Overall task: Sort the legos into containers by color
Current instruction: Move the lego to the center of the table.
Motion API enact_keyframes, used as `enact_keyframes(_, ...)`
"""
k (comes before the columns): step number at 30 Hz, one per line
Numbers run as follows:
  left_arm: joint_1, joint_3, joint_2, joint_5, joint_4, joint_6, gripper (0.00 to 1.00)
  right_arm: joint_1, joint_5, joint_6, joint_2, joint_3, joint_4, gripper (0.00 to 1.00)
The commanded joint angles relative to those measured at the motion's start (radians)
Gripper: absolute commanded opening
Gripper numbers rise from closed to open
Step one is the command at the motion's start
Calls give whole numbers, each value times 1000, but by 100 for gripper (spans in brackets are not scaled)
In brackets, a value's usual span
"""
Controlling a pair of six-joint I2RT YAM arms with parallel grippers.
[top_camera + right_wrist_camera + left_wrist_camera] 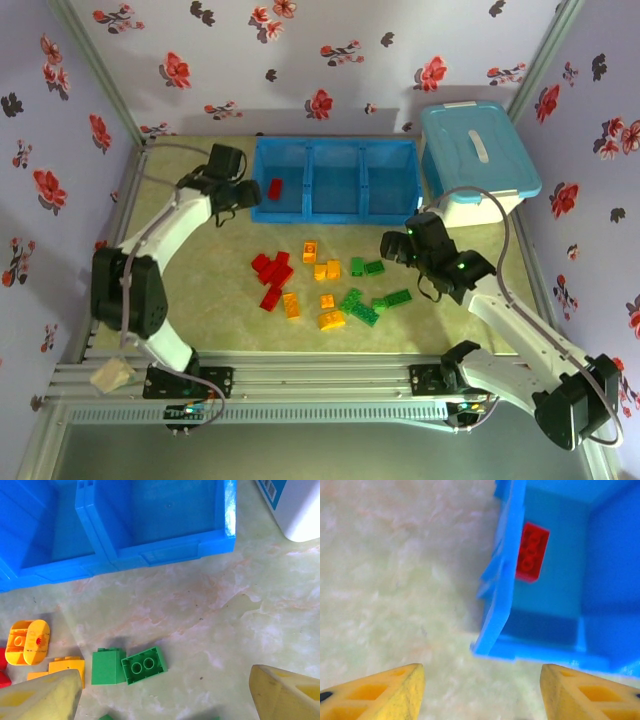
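Note:
The blue tray [335,212] has three square containers in a row. A single red lego [275,188] lies in the left one, also seen in the left wrist view [532,551] behind the tray's wall [502,580]. My left gripper [247,196] hangs at that container's left front corner, open [482,682] with nothing between its fingers. Loose legos lie in front of the tray: red [272,275], orange-yellow [327,270] and green [365,305]. My right gripper [390,245] hovers open [166,680] over bare table, just right of two green legos [144,665].
A taller light-blue lidded tub [478,150] stands right of the tray, its white corner [295,505] near the right container [165,555]. Flowered walls close in the table on three sides. An orange-yellow lego [30,641] lies left of the green pair.

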Motion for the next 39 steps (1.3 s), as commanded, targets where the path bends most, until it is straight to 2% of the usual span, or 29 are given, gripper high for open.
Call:
enact_keyframes(1, -23, -134, -106, -3, 61, -46, 62, 24, -4, -21, 34, 39, -2, 87)
enact_keyframes(6, -94, -296, -169, -3, 91, -62, 62, 75, 1, -24, 123, 76, 29, 86)
enact_keyframes(13, -101, -385, -108, 28, 156, -82, 57, 114, 4, -5, 167, 91, 52, 84)
enact_keyframes(21, -117, -405, -14, 63, 199, -93, 53, 124, 9, 15, 163, 60, 46, 84)
enact_keyframes(31, -197, -399, 74, 76, 242, -134, 49, 131, 4, 23, 183, 64, 65, 84)
enact_keyframes(39, -209, -390, 54, 69, 224, -142, 44, 132, 12, 25, 169, 46, 68, 84)
